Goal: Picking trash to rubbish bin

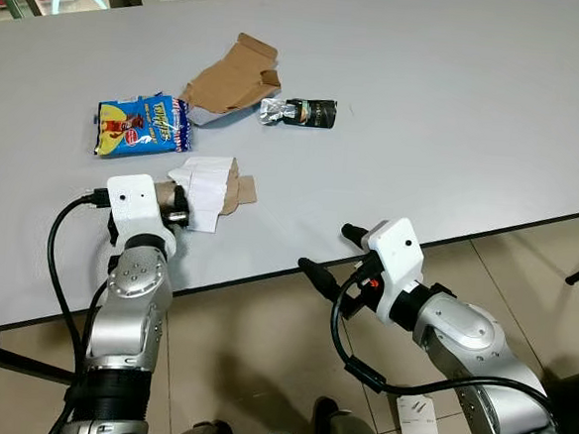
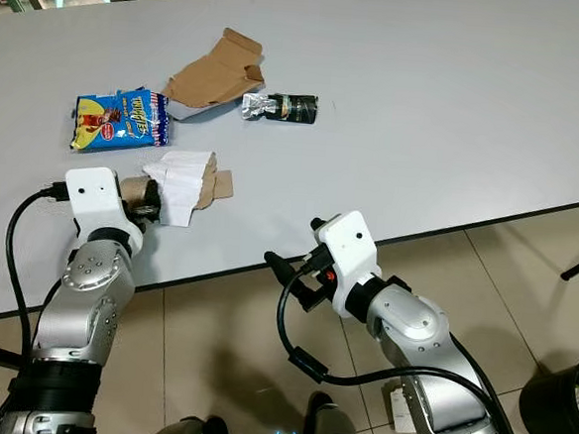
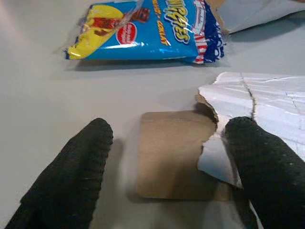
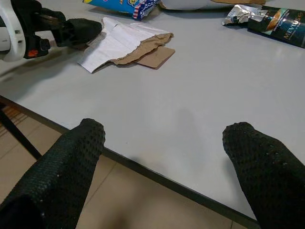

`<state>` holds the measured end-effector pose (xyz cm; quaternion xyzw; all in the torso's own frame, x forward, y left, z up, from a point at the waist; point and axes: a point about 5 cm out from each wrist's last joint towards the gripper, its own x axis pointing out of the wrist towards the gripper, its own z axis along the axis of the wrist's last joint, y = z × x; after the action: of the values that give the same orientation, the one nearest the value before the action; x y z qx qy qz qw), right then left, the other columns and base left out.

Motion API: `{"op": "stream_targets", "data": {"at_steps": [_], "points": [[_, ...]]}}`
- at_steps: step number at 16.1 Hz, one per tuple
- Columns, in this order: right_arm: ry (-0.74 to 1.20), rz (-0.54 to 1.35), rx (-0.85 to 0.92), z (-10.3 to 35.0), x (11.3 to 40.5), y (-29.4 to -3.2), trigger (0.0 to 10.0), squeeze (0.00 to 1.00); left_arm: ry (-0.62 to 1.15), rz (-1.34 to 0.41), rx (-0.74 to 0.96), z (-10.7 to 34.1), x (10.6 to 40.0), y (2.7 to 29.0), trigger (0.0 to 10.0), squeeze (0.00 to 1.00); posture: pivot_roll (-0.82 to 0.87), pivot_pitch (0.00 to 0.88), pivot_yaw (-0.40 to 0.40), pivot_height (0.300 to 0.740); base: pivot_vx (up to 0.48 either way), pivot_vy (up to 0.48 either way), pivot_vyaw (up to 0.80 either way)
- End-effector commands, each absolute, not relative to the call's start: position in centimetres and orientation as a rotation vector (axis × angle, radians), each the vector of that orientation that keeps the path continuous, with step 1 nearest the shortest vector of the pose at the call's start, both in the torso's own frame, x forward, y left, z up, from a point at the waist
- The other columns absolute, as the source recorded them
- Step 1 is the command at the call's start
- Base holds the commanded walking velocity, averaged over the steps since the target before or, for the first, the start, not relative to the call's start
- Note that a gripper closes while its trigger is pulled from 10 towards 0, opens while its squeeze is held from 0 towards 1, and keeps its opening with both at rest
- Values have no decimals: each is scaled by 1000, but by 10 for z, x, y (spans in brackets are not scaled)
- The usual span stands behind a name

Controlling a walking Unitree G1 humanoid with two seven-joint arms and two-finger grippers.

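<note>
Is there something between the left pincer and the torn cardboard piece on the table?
Nothing visible does. The left pincer is open, its fingers on either side of the torn cardboard piece on the table.

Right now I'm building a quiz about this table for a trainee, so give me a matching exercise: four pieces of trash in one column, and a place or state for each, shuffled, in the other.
Things:
1. blue snack wrapper
2. dark foil sachet
3. torn white and brown cardboard
4. folded brown cardboard

Places or states:
A. farthest from the robot of the four
B. lying between the open fingers of the left gripper
C. to the right of the folded brown cardboard, silver end torn open
D. just beyond the torn cardboard, on the robot's left

Pairs: 1-D, 2-C, 3-B, 4-A
</note>
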<state>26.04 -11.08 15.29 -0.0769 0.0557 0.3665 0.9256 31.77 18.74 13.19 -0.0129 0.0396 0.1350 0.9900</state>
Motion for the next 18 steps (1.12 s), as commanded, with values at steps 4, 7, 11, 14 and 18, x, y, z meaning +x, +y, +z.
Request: {"op": "stream_targets", "data": {"at_steps": [4,7,11,14,18], "points": [[100,756,-174,156,258,-111,10000,0,107,235,-32,123,321,183,10000,1000,-224,194,55,740,0,0,0],[102,754,-175,156,257,-112,10000,0,129,236,-39,118,324,184,10000,1000,-229,196,54,740,0,0,0],[103,755,-175,155,257,-112,10000,0,186,206,-30,105,326,183,10000,0,-229,196,54,740,0,0,0],[102,756,-175,156,257,-112,10000,0,222,160,-78,90,324,179,1451,0,-229,196,54,740,0,0,0],[103,756,-176,156,256,-112,10000,0,263,128,-161,75,319,175,0,0,-236,203,53,740,0,0,0]]}}
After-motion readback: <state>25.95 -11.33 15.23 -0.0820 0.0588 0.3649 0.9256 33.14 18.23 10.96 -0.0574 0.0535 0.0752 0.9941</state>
